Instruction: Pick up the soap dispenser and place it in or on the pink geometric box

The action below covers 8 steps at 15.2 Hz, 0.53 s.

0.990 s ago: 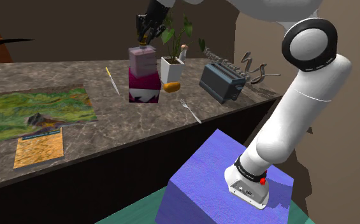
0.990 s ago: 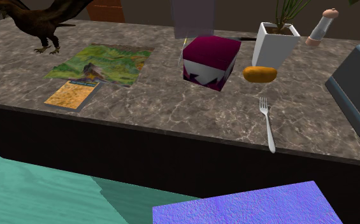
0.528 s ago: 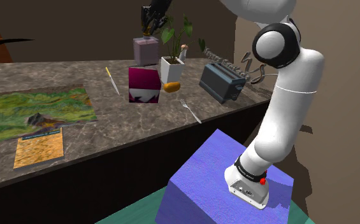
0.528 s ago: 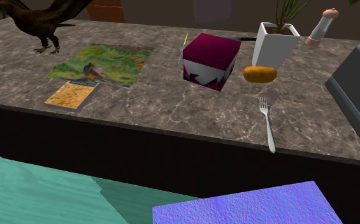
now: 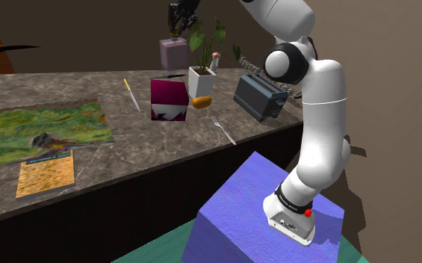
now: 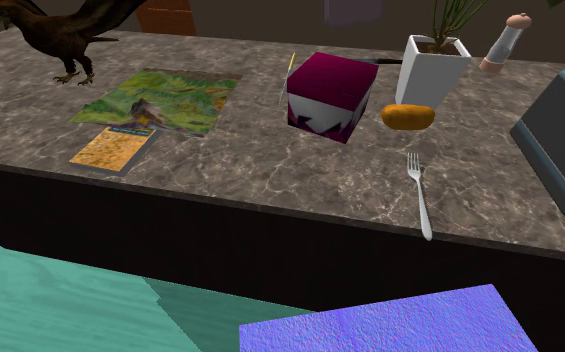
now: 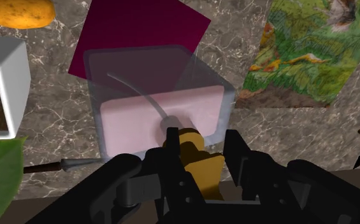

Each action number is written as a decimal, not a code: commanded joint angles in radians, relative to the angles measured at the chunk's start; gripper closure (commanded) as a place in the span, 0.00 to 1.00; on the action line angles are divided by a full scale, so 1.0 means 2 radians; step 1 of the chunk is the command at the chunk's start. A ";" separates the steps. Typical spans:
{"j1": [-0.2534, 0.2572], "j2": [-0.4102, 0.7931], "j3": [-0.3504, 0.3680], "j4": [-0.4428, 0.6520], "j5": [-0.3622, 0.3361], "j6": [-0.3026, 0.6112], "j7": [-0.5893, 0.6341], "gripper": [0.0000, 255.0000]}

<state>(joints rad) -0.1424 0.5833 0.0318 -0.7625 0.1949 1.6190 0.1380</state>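
Saw a marble counter (image 5: 127,146) running across the views. Noted the white arm (image 5: 317,127) reaching up and over it. Found the magenta box (image 5: 169,99) with white geometric marks resting on the counter, just beside a white planter (image 5: 200,81). Spotted the soap dispenser (image 5: 173,54), clear-walled with pink fill, hanging in the air above the box, apart from it. Caught the black gripper (image 7: 194,153) clamped narrowly on its gold pump (image 7: 183,141).
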 commanded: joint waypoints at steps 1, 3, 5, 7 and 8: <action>-0.001 -0.018 -0.001 -0.045 0.001 0.027 -0.006 1.00; 0.000 -0.032 -0.001 -0.081 0.002 0.049 -0.010 1.00; 0.000 -0.042 -0.001 -0.112 0.003 0.069 -0.014 1.00; 0.000 -0.051 -0.001 -0.139 0.004 0.088 -0.018 1.00; 0.000 -0.055 -0.001 -0.152 0.005 0.096 -0.020 1.00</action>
<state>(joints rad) -0.1429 0.4850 0.0295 -1.0322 0.2033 1.7872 0.1031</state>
